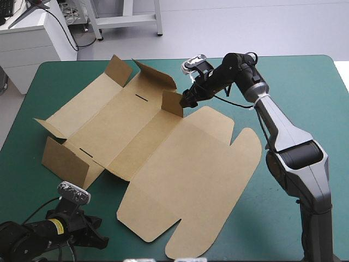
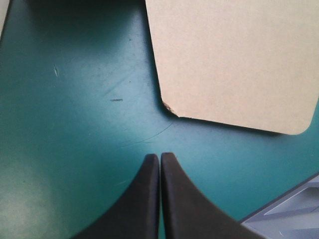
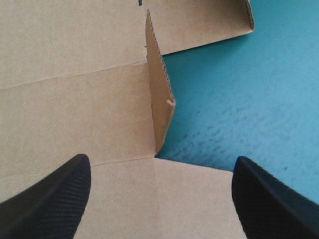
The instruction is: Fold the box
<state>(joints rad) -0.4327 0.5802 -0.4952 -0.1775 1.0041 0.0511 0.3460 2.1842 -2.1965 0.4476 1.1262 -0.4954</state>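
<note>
The brown box (image 1: 147,136) lies unfolded on the teal-green cover, its lid (image 1: 196,174) flat toward the front. Several side flaps stand up, two at the far edge and one at the left. My right gripper (image 1: 187,99) hovers open just beside a small raised flap (image 1: 172,103). In the right wrist view this flap (image 3: 160,99) stands upright ahead of my open gripper (image 3: 159,194), roughly midway between the fingers. My left gripper (image 1: 97,236) rests low at the table's front left, shut and holding nothing (image 2: 159,158). A rounded lid corner (image 2: 234,59) lies a short way ahead of it.
Bare teal-green cover (image 1: 305,87) runs to the right of the box and behind the right arm. The table's front edge (image 2: 279,206) shows close beside the left gripper. A white cabinet (image 1: 27,41) stands beyond the table's far left corner.
</note>
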